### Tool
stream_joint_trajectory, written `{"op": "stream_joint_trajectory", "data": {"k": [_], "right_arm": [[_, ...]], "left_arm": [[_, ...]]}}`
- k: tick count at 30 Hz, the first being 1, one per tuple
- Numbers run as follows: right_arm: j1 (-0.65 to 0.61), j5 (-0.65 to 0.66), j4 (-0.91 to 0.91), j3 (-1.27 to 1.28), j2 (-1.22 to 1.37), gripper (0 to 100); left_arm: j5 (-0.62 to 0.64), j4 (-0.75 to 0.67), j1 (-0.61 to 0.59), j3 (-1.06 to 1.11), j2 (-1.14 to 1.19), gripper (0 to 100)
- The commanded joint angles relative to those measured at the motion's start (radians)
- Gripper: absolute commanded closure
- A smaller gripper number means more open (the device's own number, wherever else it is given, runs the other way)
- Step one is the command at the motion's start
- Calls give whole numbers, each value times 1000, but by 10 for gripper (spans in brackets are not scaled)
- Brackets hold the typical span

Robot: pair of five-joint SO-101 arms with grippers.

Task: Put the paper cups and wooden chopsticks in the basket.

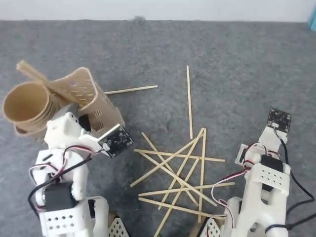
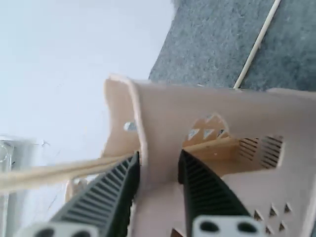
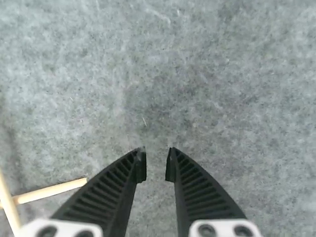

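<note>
The beige slotted basket (image 1: 91, 101) stands tilted at the left. A stack of paper cups (image 1: 27, 106) leans out of its far-left side, mouth up, and a few wooden chopsticks (image 1: 29, 71) poke out behind. My left gripper (image 2: 159, 160) is partly open around the basket's wall (image 2: 163, 123) just below the rim, with a chopstick (image 2: 49, 173) running past one finger. Several chopsticks (image 1: 177, 168) lie crossed in the middle of the mat. My right gripper (image 3: 155, 150) hangs low over bare mat at the right, its fingers a narrow gap apart and holding nothing.
A single chopstick (image 1: 131, 90) lies just right of the basket, and another (image 1: 189, 101) points away from the pile. One chopstick end (image 3: 49, 191) lies near my right gripper. The grey mat (image 1: 237, 74) stretches bare at the far right.
</note>
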Motion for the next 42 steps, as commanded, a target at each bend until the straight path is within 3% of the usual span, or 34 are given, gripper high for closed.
{"op": "stream_joint_trajectory", "data": {"k": [1, 10, 17, 22, 27, 32, 36, 42], "right_arm": [[-7, 5, 7, -6, -19, 923], [-7, 5, 7, -6, -19, 923], [-7, 5, 7, -6, -19, 923], [-7, 5, 7, -6, -19, 923], [-7, 5, 7, -6, -19, 923], [-5, 5, 7, -6, -19, 923], [-4, 5, 8, -5, -19, 923], [-7, 11, 8, -3, -15, 923]], "left_arm": [[44, -17, 8, -139, 57, 870], [86, 176, 11, -363, 187, 869], [95, 222, 34, -417, 196, 869], [245, 305, 34, -605, 198, 869], [503, 427, 23, -805, 206, 869], [793, 462, -201, -863, 207, 869], [942, 445, -431, -745, 207, 869], [1073, 138, -720, -381, 207, 869]]}}
